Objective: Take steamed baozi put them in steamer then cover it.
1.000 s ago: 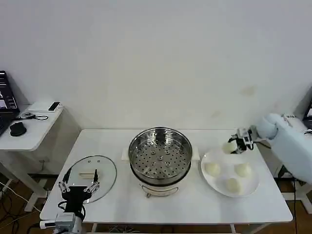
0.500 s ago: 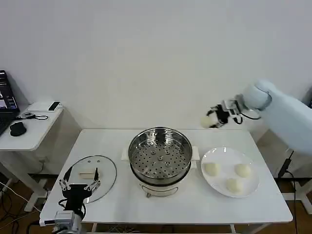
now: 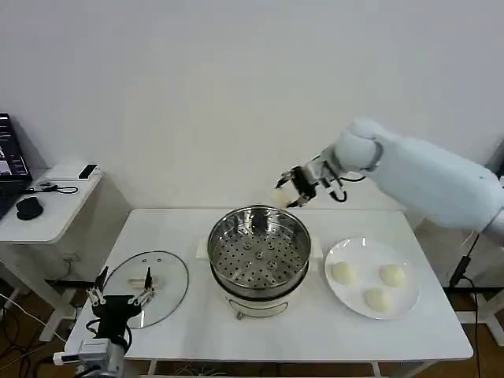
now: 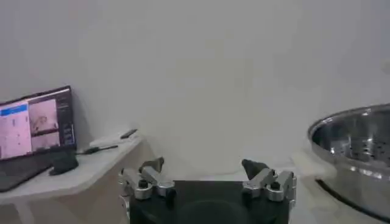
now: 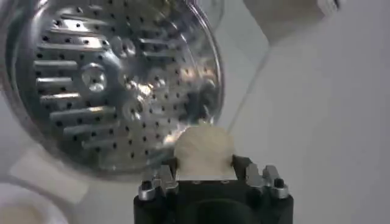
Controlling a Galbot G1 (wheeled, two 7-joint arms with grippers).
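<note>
White table, steamer in the middle. One baozi pinched in right gripper, high over steamer's back rim. Three baozi on plate. Left gripper spread wide, near glass lid. Carrying step; next, probably lower and let go.

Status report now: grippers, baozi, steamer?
Right gripper shut on baozi, above steamer far rim. Left gripper open by glass lid. Three baozi on plate.

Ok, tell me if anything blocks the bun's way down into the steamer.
Nothing visible does. The right hand holds the baozi above the steamer's far rim; the tray is bare and the lid lies aside on the table.
</note>
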